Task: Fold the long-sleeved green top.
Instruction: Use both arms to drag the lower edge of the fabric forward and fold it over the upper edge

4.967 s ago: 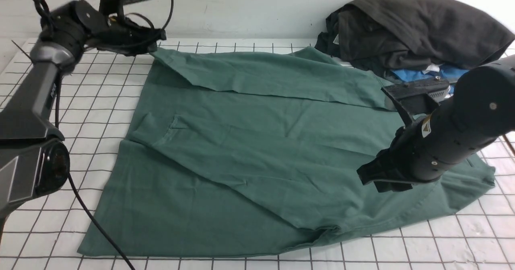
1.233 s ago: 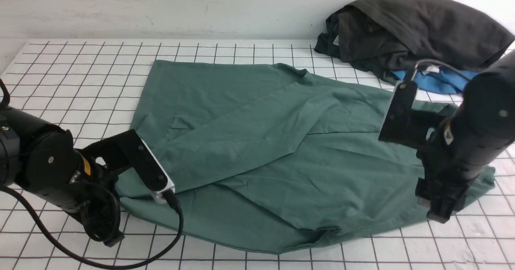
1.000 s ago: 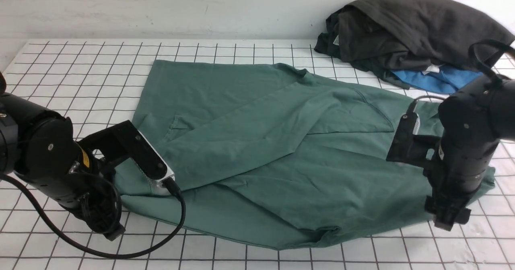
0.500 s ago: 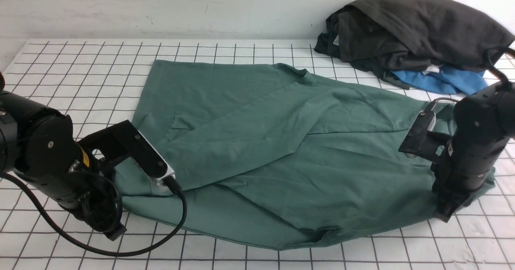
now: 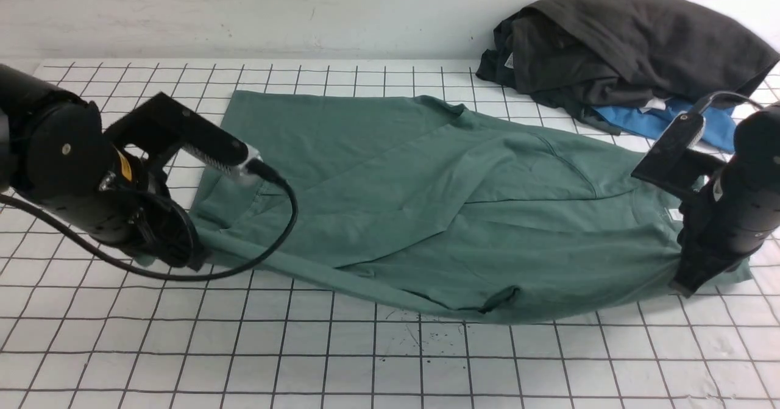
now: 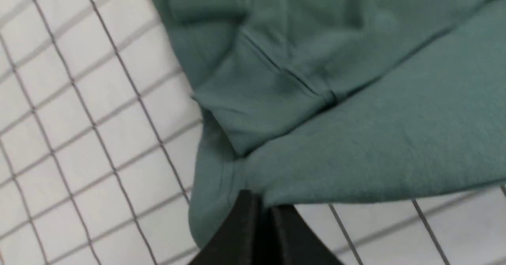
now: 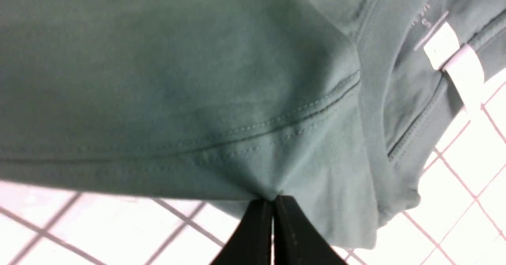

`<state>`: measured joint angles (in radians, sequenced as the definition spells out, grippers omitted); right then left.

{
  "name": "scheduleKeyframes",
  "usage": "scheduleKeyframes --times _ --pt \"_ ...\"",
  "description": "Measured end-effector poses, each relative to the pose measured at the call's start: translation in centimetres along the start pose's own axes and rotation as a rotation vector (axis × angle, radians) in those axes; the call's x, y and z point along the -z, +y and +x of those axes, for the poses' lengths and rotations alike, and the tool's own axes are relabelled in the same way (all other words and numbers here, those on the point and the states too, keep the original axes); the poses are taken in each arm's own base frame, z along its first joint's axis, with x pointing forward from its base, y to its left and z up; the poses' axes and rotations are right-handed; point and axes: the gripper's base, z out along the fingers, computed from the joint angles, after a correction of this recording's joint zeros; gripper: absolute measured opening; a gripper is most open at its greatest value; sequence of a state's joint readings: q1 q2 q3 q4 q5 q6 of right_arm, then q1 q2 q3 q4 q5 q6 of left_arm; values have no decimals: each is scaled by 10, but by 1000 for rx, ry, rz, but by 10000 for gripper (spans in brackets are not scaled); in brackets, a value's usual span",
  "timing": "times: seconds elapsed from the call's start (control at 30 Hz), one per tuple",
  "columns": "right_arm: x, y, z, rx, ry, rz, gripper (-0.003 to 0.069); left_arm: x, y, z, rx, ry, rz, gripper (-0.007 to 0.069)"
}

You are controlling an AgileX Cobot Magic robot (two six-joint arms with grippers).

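Green long-sleeved top [image 5: 426, 214] — judged soft, limp — was held at near edge by left gripper [image 6: 259, 202] and right gripper [image 7: 272, 200], jaws clamped on it.

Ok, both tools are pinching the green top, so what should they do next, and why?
Probably lift both together and carry the near edge away from the robot, over the rest of the top. The left tool is shut on the hem end of that edge and the right tool on the end by the neck label, so each end is held for a fold in half.
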<state>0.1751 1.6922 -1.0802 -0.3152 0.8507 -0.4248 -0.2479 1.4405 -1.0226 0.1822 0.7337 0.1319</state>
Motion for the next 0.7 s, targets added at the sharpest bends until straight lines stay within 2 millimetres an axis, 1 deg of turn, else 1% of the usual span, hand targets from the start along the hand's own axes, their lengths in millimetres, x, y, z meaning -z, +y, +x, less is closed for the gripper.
scheduleKeyframes --times 0.17,0.2,0.23,0.27,0.3,0.33,0.37,0.4,0.43,0.47,0.5,0.53,0.57,0.63,0.67,0.7 --pt "8 -11 -10 -70 -57 47 -11 11 20 -17 111 -98 -46 -4" --pt "13 -17 -16 -88 -83 65 -11 13 28 -23 152 -122 -59 -4" --pt "16 -20 -19 -95 -98 75 -11 14 30 -25 164 -129 -64 -4" --pt "25 -31 -29 -115 -142 106 -11 16 43 -35 214 -152 -83 -4" --pt "27 -36 -34 -123 -159 119 -11 16 49 -41 229 -164 -92 -4" --pt "27 -37 -35 -123 -164 121 -11 16 50 -42 233 -165 -94 -4" --pt "30 -50 -44 -139 -199 149 -11 10 56 -50 245 -167 -97 -4" --pt "30 -57 -49 -149 -215 162 -11 4 61 -57 255 -173 -98 -4" --pt "25 -68 -57 -160 -227 175 -11 -2 67 -70 266 -187 -98 -4" --pt "25 -77 -63 -173 -243 192 -11 -11 69 -76 269 -181 -94 -4" --pt "20 -86 -69 -183 -250 202 -11 -26 73 -87 272 -176 -92 -4" --pt "19 -88 -71 -186 -251 204 -11 -21 76 -92 276 -200 -98 -4" --pt "8 -102 -80 -201 -257 217 -11 -44 83 -109 279 -201 -99 -4" --pt "-11 -118 -92 -223 -251 222 -11 -72 93 -134 286 -221 -104 -4" --pt "-16 -117 -93 -221 -242 216 -11 -69 94 -137 287 -236 -108 -4" --pt "-25 -125 -100 -234 -243 217 -11 -90 98 -147 290 -233 -107 -4"
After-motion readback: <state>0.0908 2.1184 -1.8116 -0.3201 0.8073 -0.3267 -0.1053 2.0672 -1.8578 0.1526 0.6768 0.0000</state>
